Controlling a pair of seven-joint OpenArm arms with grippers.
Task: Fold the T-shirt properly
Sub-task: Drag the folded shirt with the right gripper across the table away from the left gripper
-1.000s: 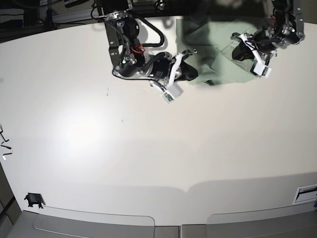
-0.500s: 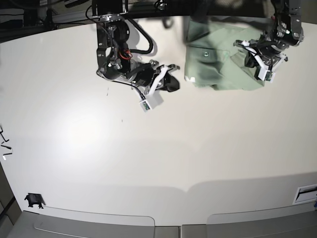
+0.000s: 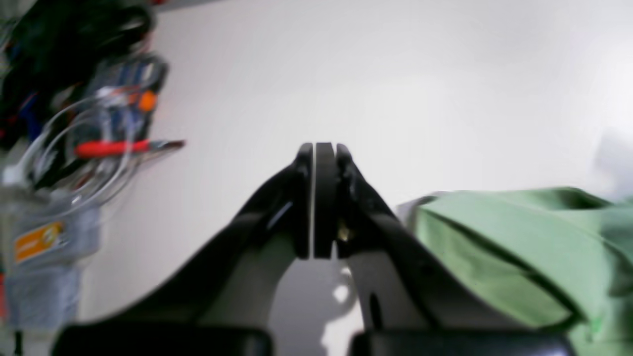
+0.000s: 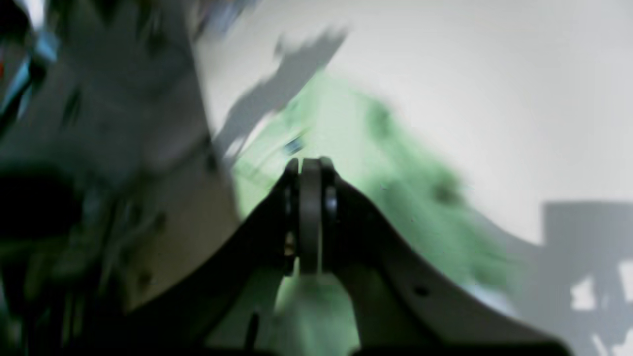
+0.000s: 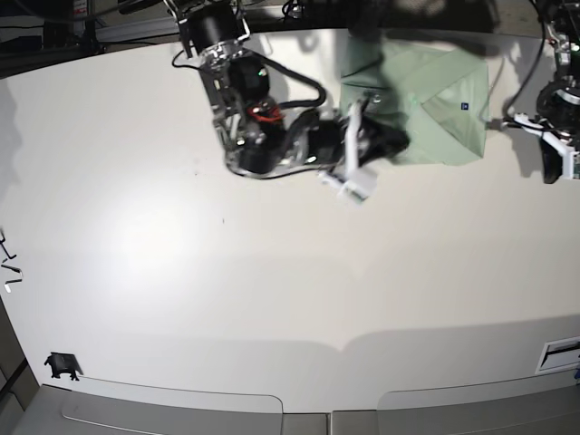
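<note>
Two arms over a wide, pale cream table (image 5: 272,290), matte, with a soft bright patch of reflected light toward the left and a broad curved shadow along the near edge. At the far side of the table, toward the right in the base view, the T-shirt (image 5: 435,104): pale mint-green, gathered into a compact folded shape, small blue tag (image 5: 463,105) facing up. Beyond the far edge, a dark background with cables and frame parts, too dim to identify. At the near left corner, a small black clip (image 5: 61,365); at the near right edge, a white slotted fitting (image 5: 560,353); along the left edge, a few small pale marks.

Right gripper (image 5: 391,140) at the shirt's left edge in the base view, fingers clenched together with nothing between them in the wrist view; contact with the cloth not discernible, that view heavily blurred. Left gripper (image 3: 316,198) apart from the shirt, beside its right edge, jaws pressed flat against each other and empty; green cloth just to its right in the wrist view. Blurred wiring and a red-handled tool (image 3: 123,147) at the left of that wrist view.
</note>
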